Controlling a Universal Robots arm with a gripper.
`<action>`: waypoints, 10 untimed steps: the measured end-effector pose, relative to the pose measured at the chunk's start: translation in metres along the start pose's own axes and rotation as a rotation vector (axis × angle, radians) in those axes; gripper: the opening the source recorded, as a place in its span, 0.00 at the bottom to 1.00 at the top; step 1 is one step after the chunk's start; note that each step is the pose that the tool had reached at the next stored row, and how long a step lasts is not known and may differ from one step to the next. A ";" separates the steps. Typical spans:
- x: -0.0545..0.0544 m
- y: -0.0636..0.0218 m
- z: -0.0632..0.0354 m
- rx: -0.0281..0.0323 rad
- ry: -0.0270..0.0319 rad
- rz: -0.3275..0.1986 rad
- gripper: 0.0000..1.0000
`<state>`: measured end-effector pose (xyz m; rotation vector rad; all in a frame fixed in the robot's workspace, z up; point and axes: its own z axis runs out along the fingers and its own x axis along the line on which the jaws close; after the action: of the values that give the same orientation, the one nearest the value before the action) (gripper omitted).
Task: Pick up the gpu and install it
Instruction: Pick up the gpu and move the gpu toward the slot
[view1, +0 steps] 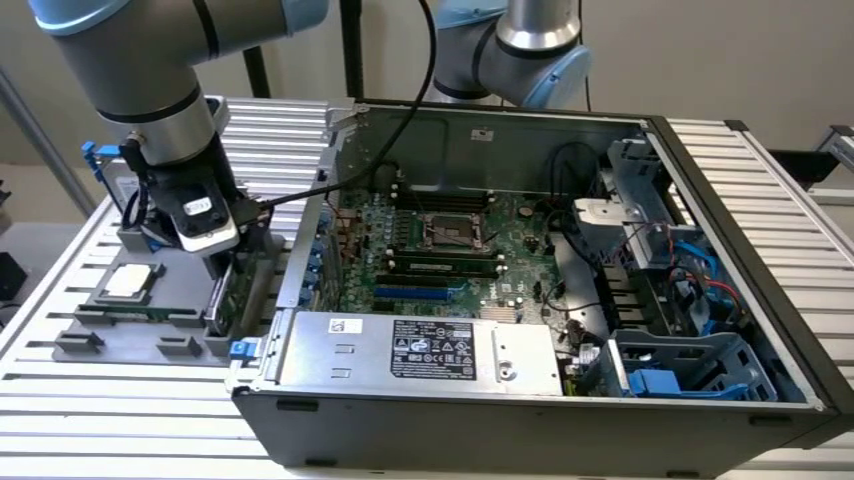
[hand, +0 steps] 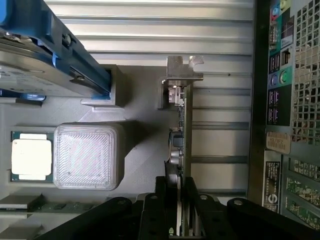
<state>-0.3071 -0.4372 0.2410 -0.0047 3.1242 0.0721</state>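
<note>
While the gpu stands on edge in a grey holder (beside the case), the pincer clasps it

Black two-fingered gripper clamped on both faces of a thin gpu, viewed edge-on: green circuit board on one face, black cooler on the other, silver metal end bracket at the end away from the gripper. Card upright in a grey moulded plastic holder. In the same holder, a pale ribbed square block just beside a small square silver chip. Near them, a silver hard drive in a blue-edged frame, tilted. Under everything, a slatted aluminium table. On the card's other side, a dark computer case rear panel with coloured ports and a mesh grille.
</note>
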 end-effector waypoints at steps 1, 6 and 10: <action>0.000 0.0000 0.0000 0.0000 0.0000 0.000 0.00; 0.000 0.0000 0.0000 0.0000 0.0000 0.000 0.00; 0.000 0.0000 -0.0016 0.0002 0.0003 0.000 0.00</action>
<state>-0.3072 -0.4373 0.2426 -0.0044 3.1245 0.0718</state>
